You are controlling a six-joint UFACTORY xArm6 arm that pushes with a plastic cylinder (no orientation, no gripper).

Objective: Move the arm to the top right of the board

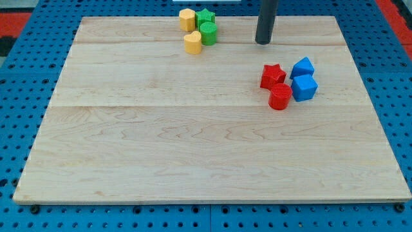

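My tip [262, 42] rests on the wooden board [193, 142] near the view's top, right of centre. It stands above the red and blue cluster and to the right of the yellow and green cluster, touching no block. A red star block [272, 75], a red cylinder [279, 97], a blue block [302, 67] and a blue cube-like block [304, 87] sit together at the right. A yellow hexagonal block [187, 19], a yellow heart-like block [192, 42], a green star block [205, 17] and a green cylinder [208, 33] sit at the top centre.
The board lies on a blue perforated table [19, 96]. Red floor patches show at the view's top corners [16, 19].
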